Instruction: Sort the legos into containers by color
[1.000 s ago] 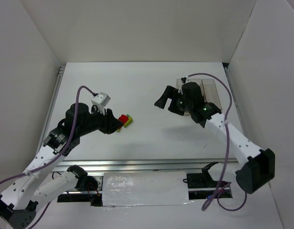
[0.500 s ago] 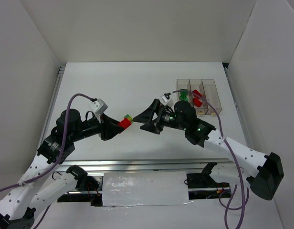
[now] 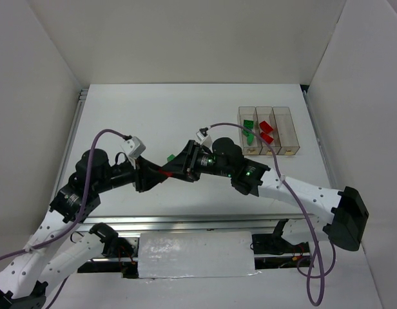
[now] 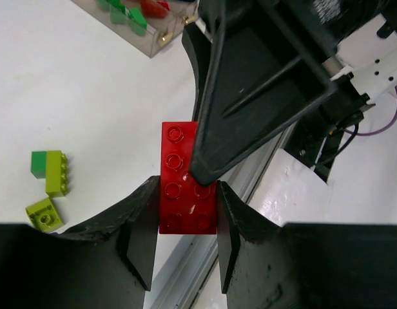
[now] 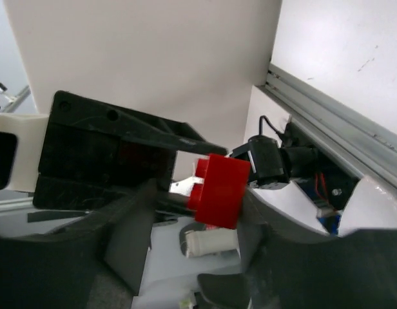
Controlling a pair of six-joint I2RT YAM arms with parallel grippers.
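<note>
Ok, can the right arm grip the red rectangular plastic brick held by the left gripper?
Probably yes. The left gripper pinches just the near end of the red plastic brick, its far end sticking out free, and the right gripper has its open jaws around that end with nothing between.

white arm shells (image 3: 301, 192), black motor joints (image 3: 95, 168), looping purple cables (image 3: 93, 145)
</note>
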